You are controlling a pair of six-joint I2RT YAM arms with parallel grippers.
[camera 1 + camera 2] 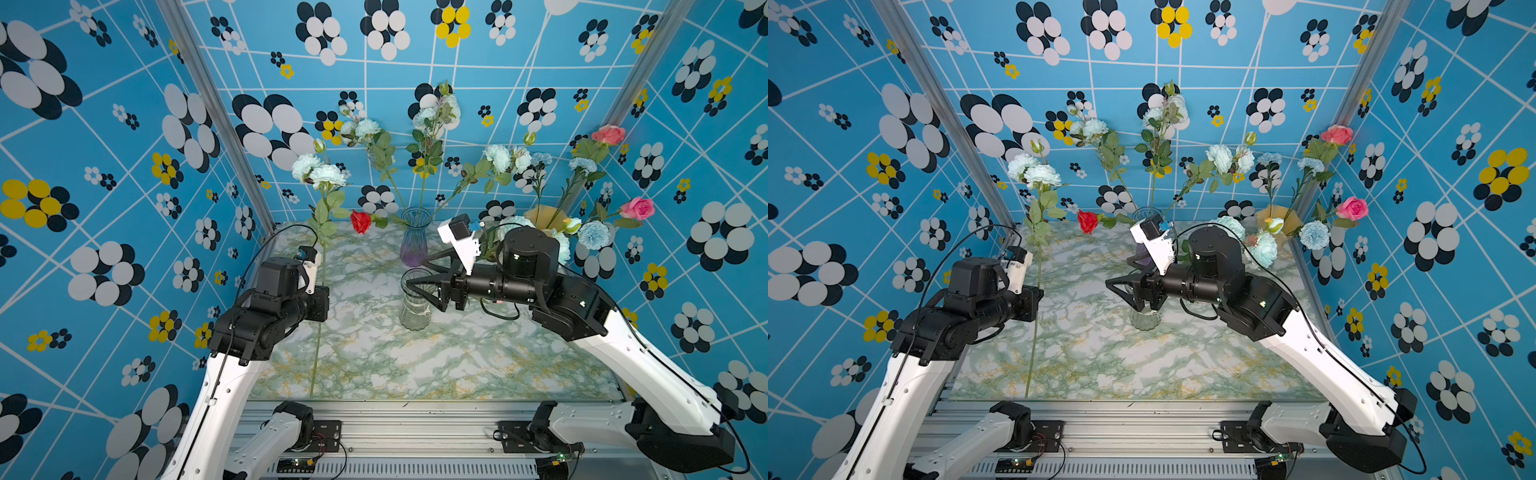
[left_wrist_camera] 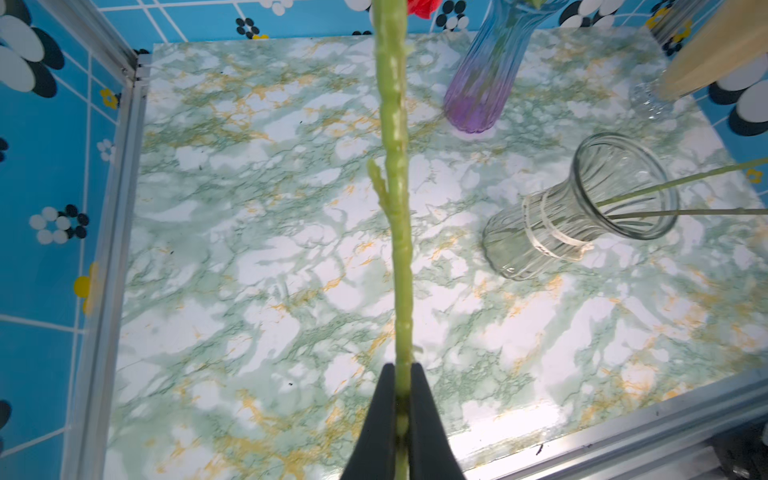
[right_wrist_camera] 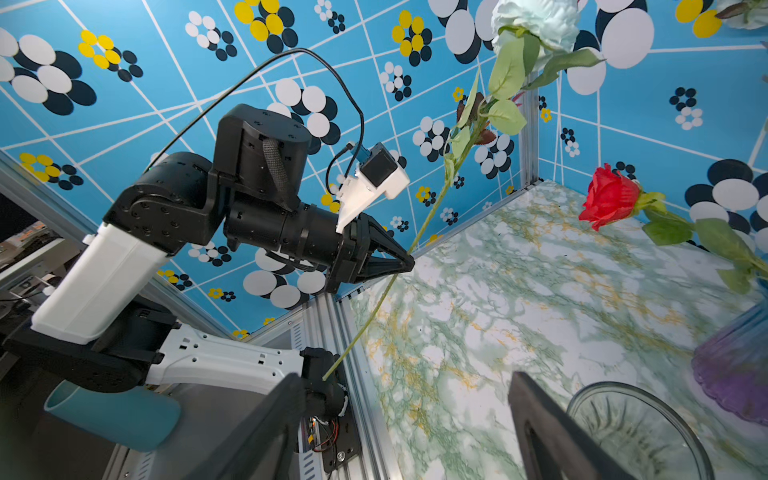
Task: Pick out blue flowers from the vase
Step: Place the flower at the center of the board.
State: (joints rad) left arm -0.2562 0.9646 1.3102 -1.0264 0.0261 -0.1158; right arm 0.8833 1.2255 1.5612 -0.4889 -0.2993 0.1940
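Picking out looks half done. The left hand (image 2: 400, 370) is clenched on the green stem (image 2: 395, 208) of a blue flower (image 1: 320, 172), held upright left of centre in a top view and clear of the purple-based vase (image 1: 415, 237) at upper centre, where more blue blooms (image 1: 436, 112) stand. The right hand (image 1: 415, 273) is spread wide and empty at the clear vase (image 1: 413, 307) in mid-frame; contact is unclear. Next, probably, the long stem must be set aside at the left, away from the vases.

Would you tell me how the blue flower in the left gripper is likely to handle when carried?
Its stem runs nearly straight above and below the shut left gripper, so it is probably fairly stiff. The blooms sit high above the grip, so it may sway or pivot in the jaws.
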